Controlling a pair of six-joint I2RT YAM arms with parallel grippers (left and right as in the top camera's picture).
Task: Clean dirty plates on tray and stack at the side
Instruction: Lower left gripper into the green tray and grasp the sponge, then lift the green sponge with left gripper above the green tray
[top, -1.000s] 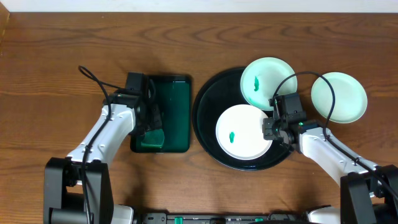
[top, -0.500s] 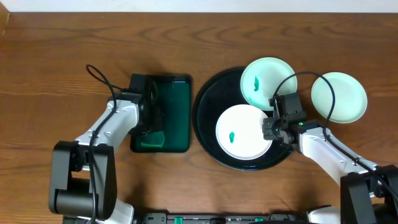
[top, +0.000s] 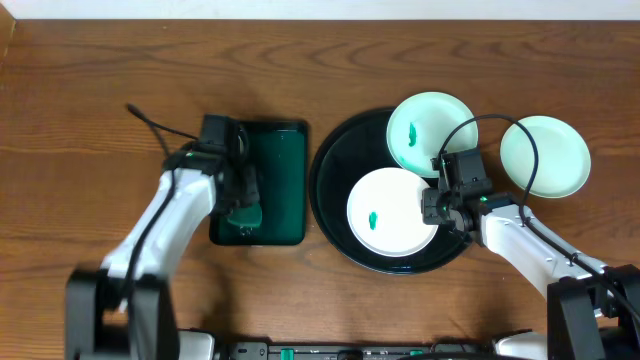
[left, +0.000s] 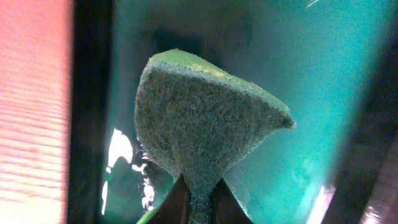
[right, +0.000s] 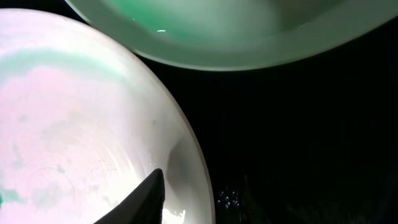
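Wooden counter (top: 100, 80), overhead view, with the round black tray (top: 330, 150) as reference. The near plate (top: 395, 200), smeared green, lies inside the tray. The far plate (top: 415, 115), also smeared, overlaps the tray's far-right rim. A third plate (top: 550, 155) sits on the counter just right of the tray. The right fingers (right: 146, 196) straddle the near plate's right edge; they do not clamp it. Left of the tray, over a dark green rectangular tray (top: 285, 170), the left fingers (left: 177, 205) pinch a green sponge (left: 205, 124).
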